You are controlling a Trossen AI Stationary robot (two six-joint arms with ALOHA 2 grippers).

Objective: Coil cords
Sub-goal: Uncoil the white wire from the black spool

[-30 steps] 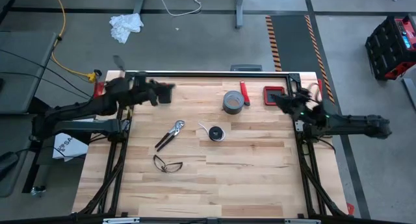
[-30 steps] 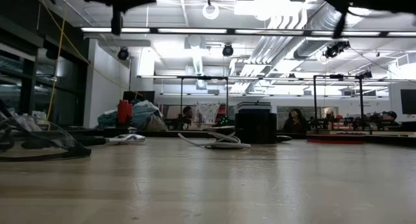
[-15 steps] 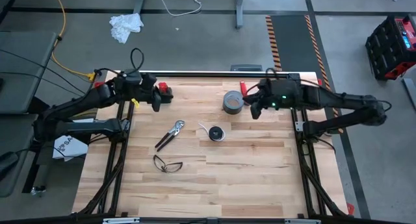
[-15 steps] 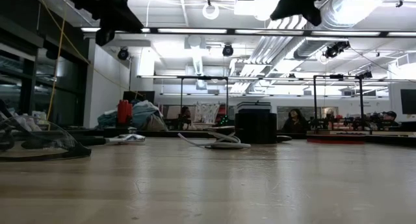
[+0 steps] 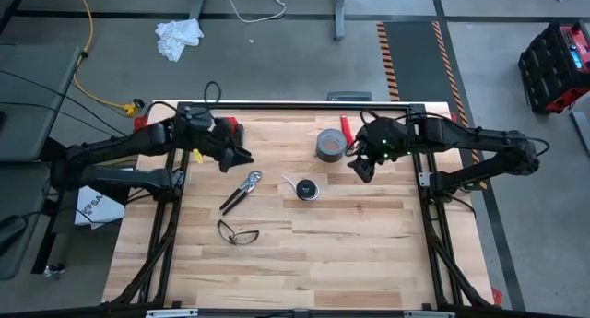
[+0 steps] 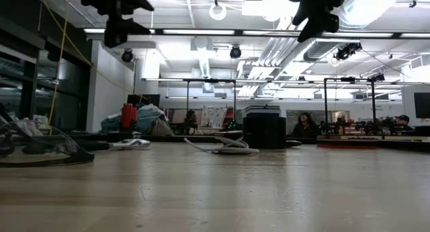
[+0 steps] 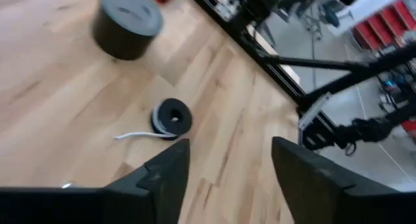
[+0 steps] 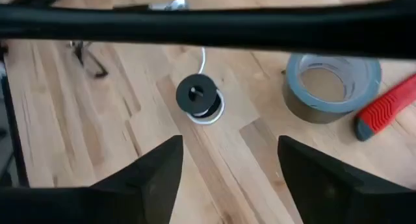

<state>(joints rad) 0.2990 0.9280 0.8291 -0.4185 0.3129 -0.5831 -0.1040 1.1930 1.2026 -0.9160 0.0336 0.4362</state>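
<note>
Wood-plank surface [image 5: 350, 253], black frame round it, grey floor beyond.

Cord [image 5: 305, 189]: thin white line wound on a small black spool, lying flat just right of frame centre in the high view. One loose white tail [image 5: 288, 181] runs off toward upper left, so the free end points to the left arm's side. Spool seen also from the left wrist [image 7: 172, 116] and the right wrist [image 8: 197, 95].

Neighbours: tape roll [image 5: 331, 144] above and right of the spool, apart from it; red knife [image 5: 347, 131] beside the roll; pliers [image 5: 241, 189] left of the spool; glasses [image 5: 237, 232] lower left.

Right gripper [image 5: 359, 168]: raised off the surface, right of the spool and slightly above it in frame, just below the tape roll. Fingers [image 8: 153, 172] spread wide, nothing between them; spool framed in the gap.

Left gripper [image 5: 241, 159]: also raised, upper left of the spool, above the pliers. Fingers [image 7: 162, 172] wide, empty.

Judgement: right gripper is the nearer one to the spool; left sits farther off but on the tail's side. Spool is round, so no preferred approach axis; the tail sets direction.
</note>
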